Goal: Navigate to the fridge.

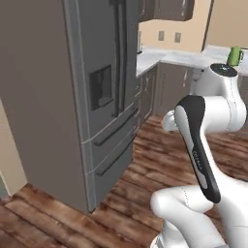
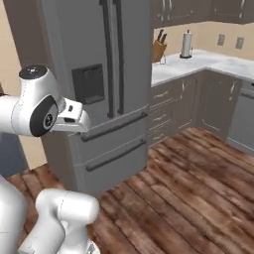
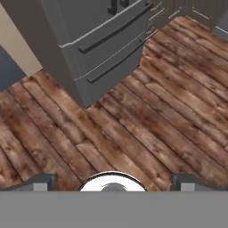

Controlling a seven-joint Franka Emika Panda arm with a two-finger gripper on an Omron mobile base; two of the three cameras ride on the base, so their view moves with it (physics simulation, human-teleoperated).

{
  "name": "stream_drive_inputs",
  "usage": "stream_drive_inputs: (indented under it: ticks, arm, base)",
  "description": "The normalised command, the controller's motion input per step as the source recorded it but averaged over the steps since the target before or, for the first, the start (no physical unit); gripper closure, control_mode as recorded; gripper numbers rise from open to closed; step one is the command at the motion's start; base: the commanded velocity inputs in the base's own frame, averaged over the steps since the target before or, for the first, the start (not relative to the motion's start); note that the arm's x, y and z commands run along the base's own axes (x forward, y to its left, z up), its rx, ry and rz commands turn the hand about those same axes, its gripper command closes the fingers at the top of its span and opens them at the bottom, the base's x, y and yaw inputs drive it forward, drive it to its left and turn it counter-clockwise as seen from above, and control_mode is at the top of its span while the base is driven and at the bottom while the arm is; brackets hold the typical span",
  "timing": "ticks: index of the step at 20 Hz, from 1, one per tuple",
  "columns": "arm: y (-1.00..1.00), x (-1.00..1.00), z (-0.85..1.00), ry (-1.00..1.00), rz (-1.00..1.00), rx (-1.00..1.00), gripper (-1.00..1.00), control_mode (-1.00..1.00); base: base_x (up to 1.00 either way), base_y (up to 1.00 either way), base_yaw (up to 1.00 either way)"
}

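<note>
Grey sheet-metal panels mark the fridge [image 1: 104,97] as a heavy, rigid, floor-standing unit that will not shift; judged from its build, the proper holds are the long dark vertical door handles [image 2: 111,54] or the horizontal drawer handles [image 3: 116,27], never the smooth faces. It stands ahead and slightly left of the arm, well apart from the gripper [image 3: 113,180], whose jaws look released, though only their tips show.

Fridge ahead of you — doors shut.
You're facing a tall grey French-door fridge [image 1: 104,97] standing upright on the wood floor, left of the cabinet run — long dark vertical handles, a dark recessed dispenser panel, two closed bottom drawers with horizontal handles.
</note>
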Motion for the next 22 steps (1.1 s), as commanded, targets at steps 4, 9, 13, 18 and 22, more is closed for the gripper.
stream_drive_inputs:
  ticks: [4,9,13,18,22]
  arm:
    - [0.00,0.00,0.00,0.00,0.00,0.00,-1.00,1.00]
    - [0.00,0.00,0.00,0.00,0.00,0.00,-1.00,1.00]
    - [0.00,0.00,0.00,0.00,0.00,0.00,-1.00,1.00]
    - [0.00,0.00,0.00,0.00,0.00,0.00,-1.00,1.00]
    - [0.00,0.00,0.00,0.00,0.00,0.00,-1.00,1.00]
  base:
    - [0.97,-0.74,0.58]
    - [1.00,-0.55,0.62]
    - [0.95,-0.52,0.61]
    - [0.86,-0.53,0.53]
    - [0.64,-0.43,0.23]
